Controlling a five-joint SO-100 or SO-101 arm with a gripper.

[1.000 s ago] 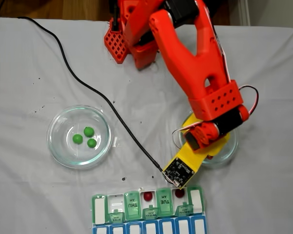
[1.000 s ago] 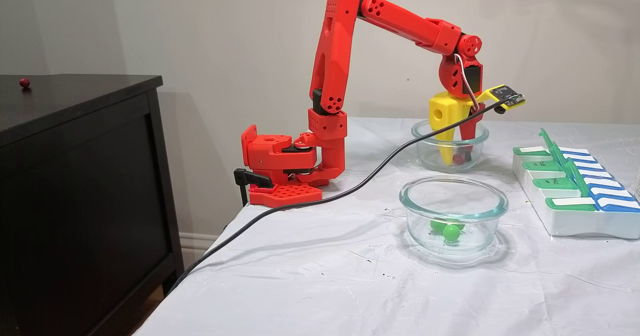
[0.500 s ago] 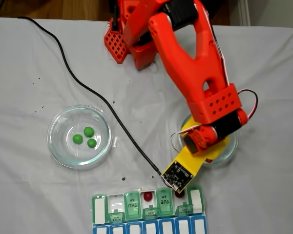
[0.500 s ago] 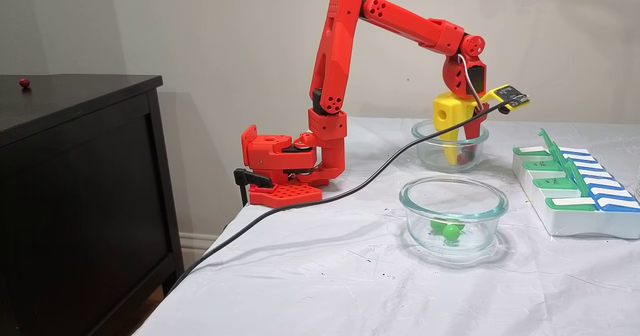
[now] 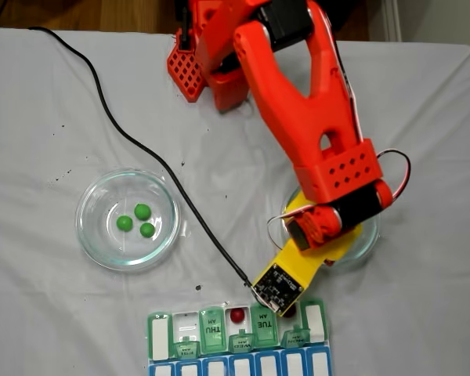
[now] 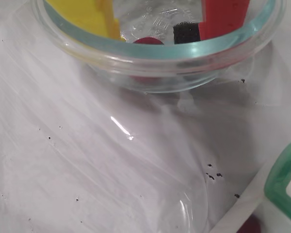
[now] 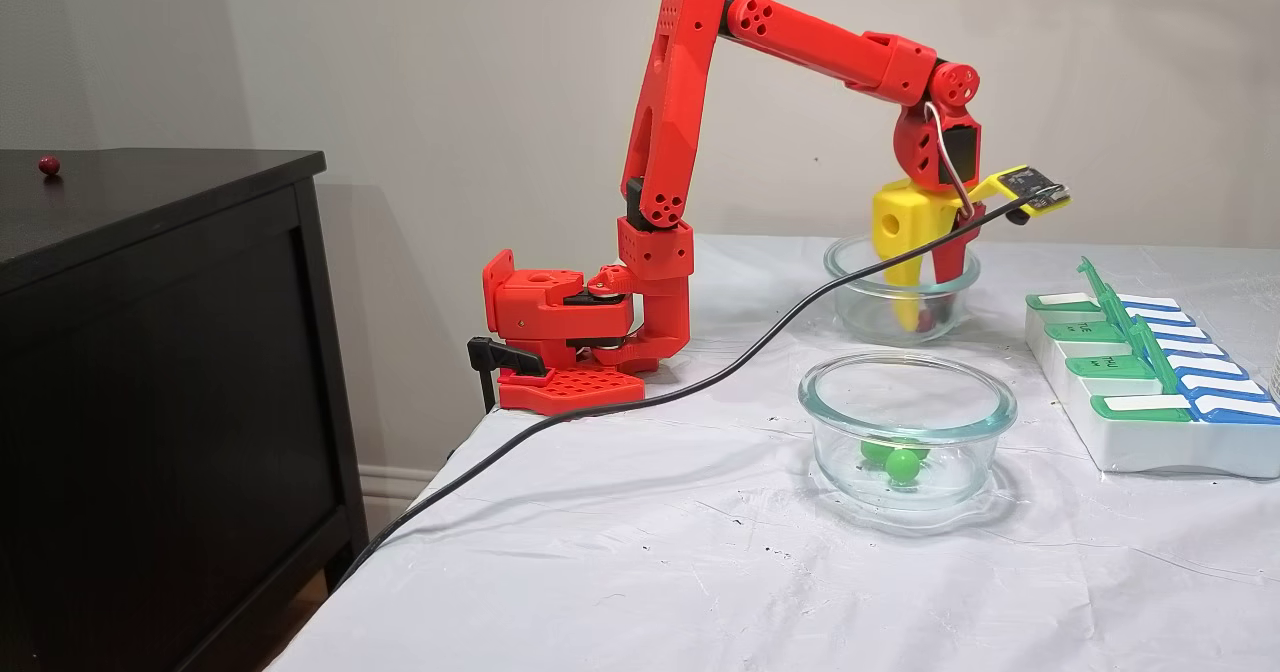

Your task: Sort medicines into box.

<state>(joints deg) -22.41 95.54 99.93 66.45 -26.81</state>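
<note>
White cloth over the whole table (image 5: 47,94), pale wall behind, dark cabinet off to one side.

The red arm has its gripper (image 7: 924,304) dipped down into the far glass dish (image 7: 850,297), one yellow finger and one red finger pointing straight down. In the wrist view the two fingers stand apart, and a red ball (image 6: 146,41) sits on the dish floor between them, closer to the yellow one (image 6: 85,14). I can't see it touching either finger, so I'd call it not gripped yet (glass rim blocks most of it, so grain of salt).

So the ball is already in the gap and the fingers just need to come together and lift straight up over the rim.

After that it's a short hop. The pill box (image 5: 317,321) sits just past the dish, on the side the wrist camera board sticks out toward. Two red balls are already in open slots. The three green balls (image 5: 138,220) wait in the other dish (image 5: 90,204), well to the left in the top-down view.
</note>
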